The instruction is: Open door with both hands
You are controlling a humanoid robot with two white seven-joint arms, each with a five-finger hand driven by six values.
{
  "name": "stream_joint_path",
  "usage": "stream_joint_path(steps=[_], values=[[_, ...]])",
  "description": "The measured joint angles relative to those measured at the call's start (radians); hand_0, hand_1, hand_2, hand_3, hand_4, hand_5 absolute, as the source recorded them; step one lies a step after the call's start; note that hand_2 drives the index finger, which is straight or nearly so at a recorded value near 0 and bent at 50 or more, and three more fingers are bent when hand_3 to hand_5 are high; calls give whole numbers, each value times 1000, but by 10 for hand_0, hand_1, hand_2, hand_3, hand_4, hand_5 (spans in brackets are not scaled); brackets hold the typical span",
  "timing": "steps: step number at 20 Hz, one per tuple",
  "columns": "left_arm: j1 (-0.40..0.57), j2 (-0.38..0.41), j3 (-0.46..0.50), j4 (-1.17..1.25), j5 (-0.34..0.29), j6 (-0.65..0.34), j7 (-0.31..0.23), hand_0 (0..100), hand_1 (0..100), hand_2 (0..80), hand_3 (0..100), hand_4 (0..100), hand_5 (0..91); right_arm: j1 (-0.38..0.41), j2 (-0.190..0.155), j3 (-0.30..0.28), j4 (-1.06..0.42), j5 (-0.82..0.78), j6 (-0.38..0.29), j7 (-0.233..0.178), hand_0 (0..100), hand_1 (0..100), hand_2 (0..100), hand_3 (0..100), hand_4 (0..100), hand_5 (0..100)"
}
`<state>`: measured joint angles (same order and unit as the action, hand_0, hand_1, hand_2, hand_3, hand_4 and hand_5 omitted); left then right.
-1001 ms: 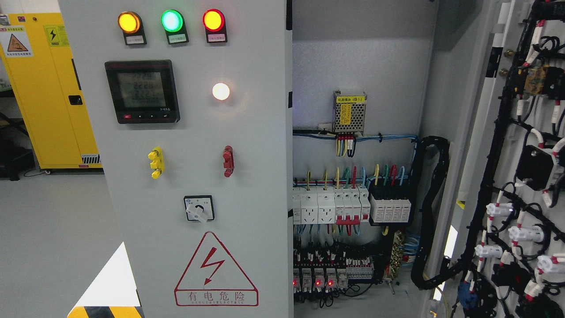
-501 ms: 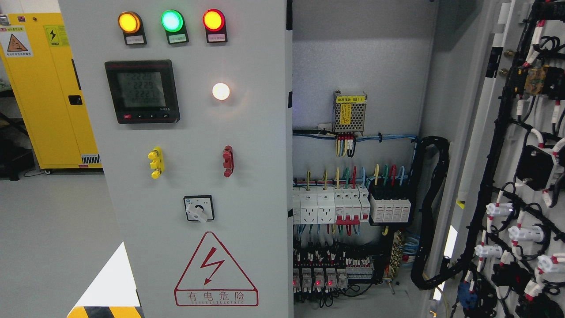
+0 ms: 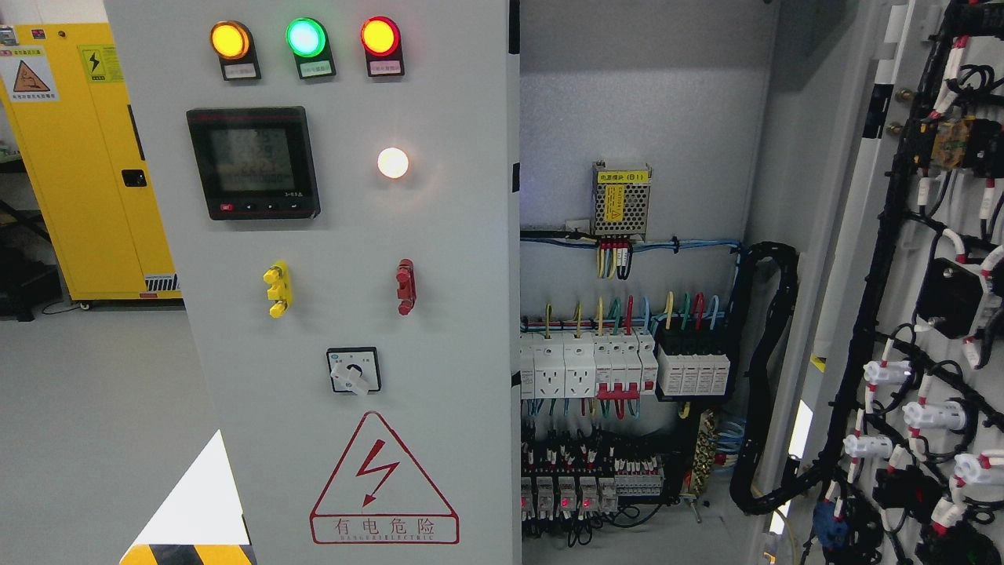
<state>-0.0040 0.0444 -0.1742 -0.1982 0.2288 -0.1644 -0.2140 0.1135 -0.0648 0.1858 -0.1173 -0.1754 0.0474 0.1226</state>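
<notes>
1. Since no robot hand or arm shows in the head view, I cannot tell if the fingers are apart, together or holding anything, or which hand is nearer to a door.
2. The room has a plain grey floor [image 3: 86, 408], and a yellow cabinet [image 3: 86, 157] stands far back on the left.
3. The left door [image 3: 439, 251] is tall, standing straight up and down, and looks shut. It fills much of the left half of the view.
4. The right door [image 3: 925, 314] is swung wide open at the right edge, with its wired back side showing.
5. Between the two doors the inside of the cabinet [image 3: 643, 118] is bare to see, with white breakers [image 3: 588, 365] in a row and black cables [image 3: 765, 377].
6. On the left door sit a dark meter screen [image 3: 252, 162], four lamps [image 3: 306, 37], a small knob switch [image 3: 353, 370] and a red warning triangle [image 3: 383, 479].
7. I think the left door is the one left to open, pulled from its right edge.
</notes>
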Motion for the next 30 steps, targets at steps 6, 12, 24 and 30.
stream_joint_path(steps=[6, 12, 24, 30], values=[[3, 0, -8, 119, -14, 64, 71, 0, 0, 0, 0, 0, 0, -1, 4, 0, -3, -1, 0, 0, 201, 122, 0, 0, 0, 0], [3, -2, -12, 186, -16, 81, 78, 0, 0, 0, 0, 0, 0, 22, 4, 1, -86, 0, 0, 0, 201, 122, 0, 0, 0, 0], [4, -3, -14, 245, -12, 78, 79, 0, 0, 0, 0, 0, 0, 256, -36, 8, -932, -4, 4, -3, 201, 122, 0, 0, 0, 0], [4, -3, -15, 256, -11, 77, 79, 0, 0, 0, 0, 0, 0, 291, -48, 12, -1353, -5, -43, -5, 201, 121, 0, 0, 0, 0]])
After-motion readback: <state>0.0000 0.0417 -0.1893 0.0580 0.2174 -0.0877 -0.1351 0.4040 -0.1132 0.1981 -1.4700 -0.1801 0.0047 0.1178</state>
